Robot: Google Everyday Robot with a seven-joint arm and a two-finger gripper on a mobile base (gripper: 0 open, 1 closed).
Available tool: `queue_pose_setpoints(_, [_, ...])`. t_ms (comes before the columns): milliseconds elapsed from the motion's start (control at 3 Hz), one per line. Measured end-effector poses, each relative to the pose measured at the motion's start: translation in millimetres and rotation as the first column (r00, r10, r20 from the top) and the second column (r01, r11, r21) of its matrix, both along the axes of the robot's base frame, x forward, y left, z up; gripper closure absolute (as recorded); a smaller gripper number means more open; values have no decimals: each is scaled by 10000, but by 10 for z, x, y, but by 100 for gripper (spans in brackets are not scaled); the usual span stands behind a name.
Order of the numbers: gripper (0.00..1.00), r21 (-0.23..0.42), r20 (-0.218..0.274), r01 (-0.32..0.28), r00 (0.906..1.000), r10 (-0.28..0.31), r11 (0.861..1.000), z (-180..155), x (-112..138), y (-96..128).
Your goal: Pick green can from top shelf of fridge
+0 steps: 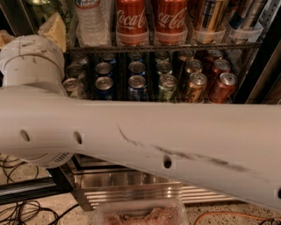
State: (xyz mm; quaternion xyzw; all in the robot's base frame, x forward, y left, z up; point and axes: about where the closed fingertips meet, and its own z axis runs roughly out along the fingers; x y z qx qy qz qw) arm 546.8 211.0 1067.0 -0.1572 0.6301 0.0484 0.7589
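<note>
Black-framed glass-door fridge (131, 180) ahead: grasp not yet made.
My gripper (33, 35) sits far left by the dark wire top shelf (175, 46), jaw state I cannot tell; the tall pale-green metal can (40, 2) peeks at the top-left edge.

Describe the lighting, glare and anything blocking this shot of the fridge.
Camera view: the pale arm crosses the middle, brightly lit, hiding much of the fridge; the short cans behind it sit in shadow; the steel base throws bright reflections; the Coca-Cola cans on the top shelf glow warmly; the tool peeks out at upper left, beside the water bottle.
</note>
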Motion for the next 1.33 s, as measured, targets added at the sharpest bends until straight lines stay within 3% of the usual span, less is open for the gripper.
queue_pose_setpoints(333, [37,-34,2,75,10000,-75,10000,-3,-4,-2])
queue_pose_setpoints(1000, [37,-89,5,268,9996,-268,9996,-14,-30,-29])
queue_pose_setpoints(1333, [38,-131,-23,861,9963,-862,9962,-34,58,-216])
